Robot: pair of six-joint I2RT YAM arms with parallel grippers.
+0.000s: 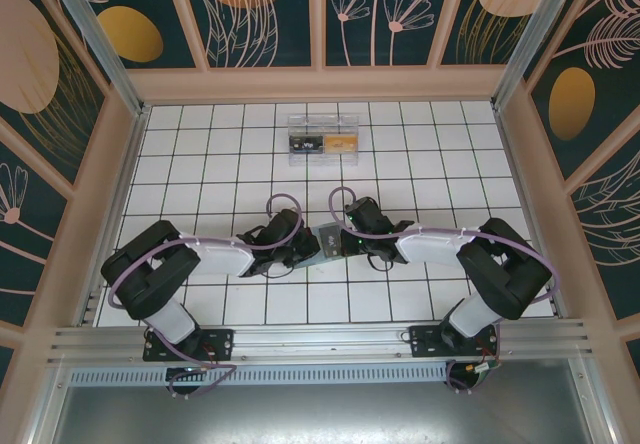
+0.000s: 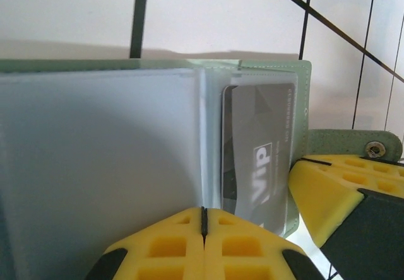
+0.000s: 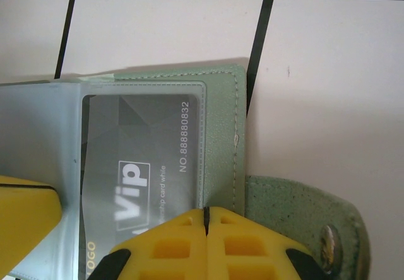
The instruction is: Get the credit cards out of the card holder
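White tiled tabletop (image 1: 200, 154), near middle: left gripper (image 2: 203, 220) and right gripper (image 3: 206, 217) each pinch the open green card holder (image 3: 221, 128), a dark credit card (image 3: 139, 166) inside its clear sleeve (image 2: 101, 141); opposing pulls might tear it.

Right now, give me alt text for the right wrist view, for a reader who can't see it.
The right pincer, yellow, is shut on the right side of an open green holder on white tiles. A dark grey VIP card sits in one of its clear sleeves; the snap strap sticks out to the right.
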